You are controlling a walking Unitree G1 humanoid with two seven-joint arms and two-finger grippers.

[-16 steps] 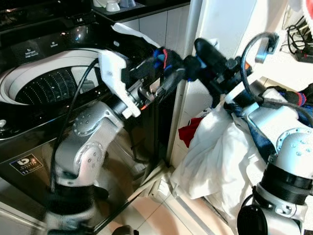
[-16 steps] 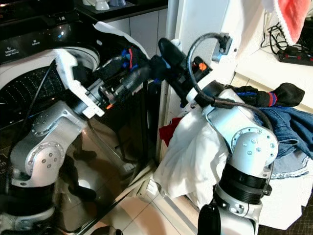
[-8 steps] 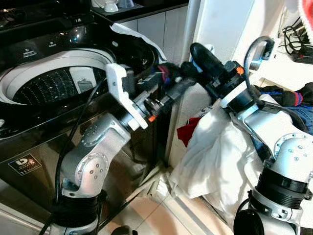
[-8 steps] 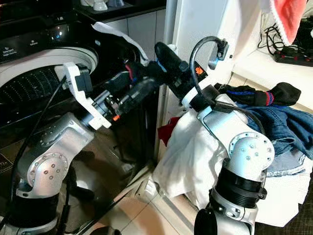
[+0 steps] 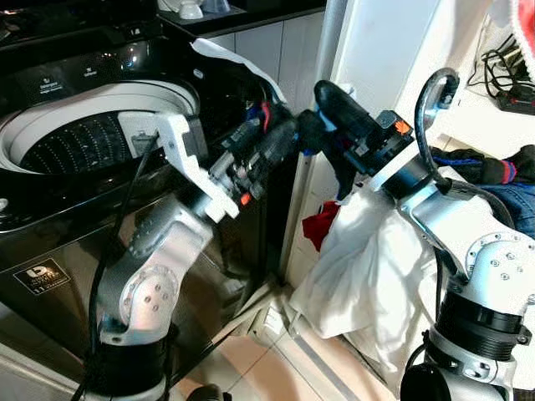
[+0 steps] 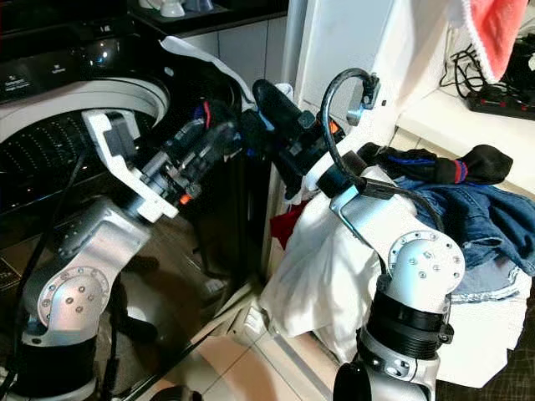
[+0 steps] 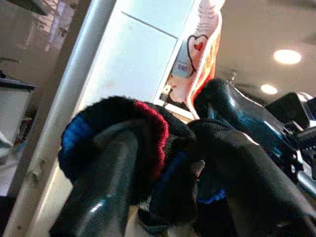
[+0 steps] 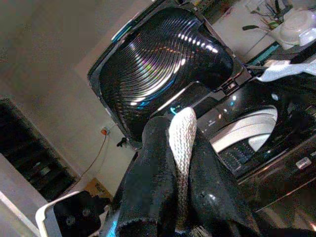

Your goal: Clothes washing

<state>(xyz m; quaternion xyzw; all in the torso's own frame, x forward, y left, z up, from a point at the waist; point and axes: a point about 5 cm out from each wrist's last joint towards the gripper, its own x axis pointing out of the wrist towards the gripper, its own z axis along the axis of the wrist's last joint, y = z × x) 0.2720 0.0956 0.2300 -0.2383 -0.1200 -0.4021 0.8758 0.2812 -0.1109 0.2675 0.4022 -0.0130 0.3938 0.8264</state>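
A black top-loading washer (image 5: 50,225) fills the left of the scene, its lid (image 8: 163,64) raised and its white-rimmed drum (image 5: 75,142) open. To its right stands a white cabinet (image 5: 384,58), and near the right arm a heap of laundry: a white sheet (image 5: 368,267) hangs down over the front, jeans (image 6: 476,217) lie further right, a dark sock (image 6: 451,163) with red and blue stripes rests on top, and a red cloth (image 5: 322,227) peeks out at the sheet's left edge. A white rag (image 5: 230,60) lies on the washer's far right corner.

Both arms meet high between washer and cabinet. The left gripper (image 5: 272,142) is open around a black sock (image 7: 143,148) with red and blue bands, just off the washer's right edge. The right gripper (image 5: 326,104) touches it from the right, its fingers (image 8: 158,182) pinching a grey-white knit strip (image 8: 181,148).
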